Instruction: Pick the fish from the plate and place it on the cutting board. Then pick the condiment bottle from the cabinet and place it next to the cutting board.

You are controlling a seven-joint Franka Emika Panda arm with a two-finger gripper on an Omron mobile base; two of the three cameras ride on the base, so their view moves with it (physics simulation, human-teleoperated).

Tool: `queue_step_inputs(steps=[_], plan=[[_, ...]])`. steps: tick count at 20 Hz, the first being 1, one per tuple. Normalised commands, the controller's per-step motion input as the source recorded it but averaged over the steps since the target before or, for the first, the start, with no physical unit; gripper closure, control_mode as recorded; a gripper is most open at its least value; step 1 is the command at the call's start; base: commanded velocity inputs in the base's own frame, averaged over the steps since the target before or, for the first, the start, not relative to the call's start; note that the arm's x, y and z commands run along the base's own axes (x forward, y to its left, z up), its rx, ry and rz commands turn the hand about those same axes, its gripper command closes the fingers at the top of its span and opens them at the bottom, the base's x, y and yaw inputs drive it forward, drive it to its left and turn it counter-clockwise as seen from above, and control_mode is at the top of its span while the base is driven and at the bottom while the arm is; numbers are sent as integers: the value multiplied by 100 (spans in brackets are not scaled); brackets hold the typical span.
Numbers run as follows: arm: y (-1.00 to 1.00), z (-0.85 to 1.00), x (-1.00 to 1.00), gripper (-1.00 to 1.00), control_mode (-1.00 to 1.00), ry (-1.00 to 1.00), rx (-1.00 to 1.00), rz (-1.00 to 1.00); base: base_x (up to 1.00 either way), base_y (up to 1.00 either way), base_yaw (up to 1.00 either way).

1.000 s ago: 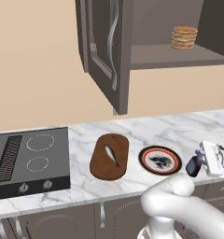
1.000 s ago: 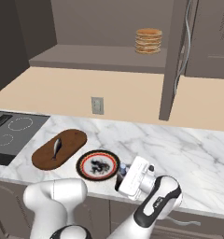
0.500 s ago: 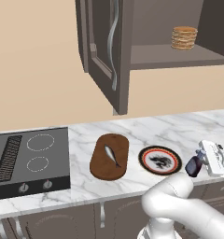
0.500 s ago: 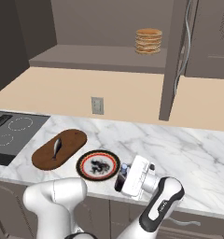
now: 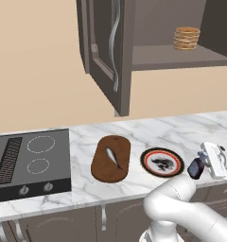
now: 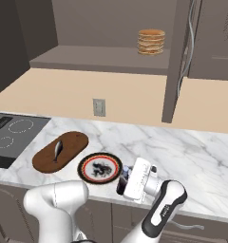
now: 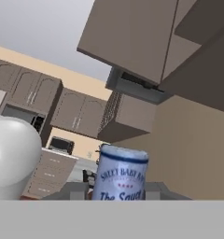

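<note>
The silver-grey fish (image 5: 113,157) (image 6: 58,149) lies on the dark-brown cutting board (image 5: 106,172) (image 6: 44,161). Right of the board sits the round plate (image 5: 146,160) (image 6: 82,166) with its orange-red rim. My gripper (image 5: 199,166) (image 6: 125,180) (image 7: 115,190) hangs low over the counter's front edge, just right of the plate. It is shut on the dark condiment bottle (image 5: 196,168) (image 6: 121,182) (image 7: 119,175), whose labelled body stands between the fingertips (image 7: 76,190). Whether the bottle touches the counter I cannot tell. The cabinet (image 5: 106,47) (image 6: 182,61) above has its door swung open.
A tan stack of pancakes (image 5: 186,38) (image 6: 151,42) rests on the cabinet shelf. A black cooktop (image 5: 30,158) (image 6: 11,133) takes up the counter's left end. Bare marble counter (image 6: 196,152) stretches right of the plate. A wall outlet (image 6: 99,107) sits behind the board.
</note>
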Motion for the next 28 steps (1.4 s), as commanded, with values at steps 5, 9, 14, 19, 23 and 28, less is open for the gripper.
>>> queue_step_inputs(steps=[5, 9, 14, 19, 23, 28], plan=[[13, -28, 0, 100, -100, -1, 0, 0, 0, 0, 0], [11, -27, 0, 100, -100, -1, 0, 0, 0, 0, 0], [9, -22, 0, 100, -100, -1, 0, 0, 0, 0, 0], [5, -18, 0, 100, -100, 0, 0, 0, 0, 0, 0], [1, -15, 0, 100, -100, 0, 0, 0, 0, 0, 0], [0, -11, 0, -100, -100, 0, 0, 0, 0, 0, 0]])
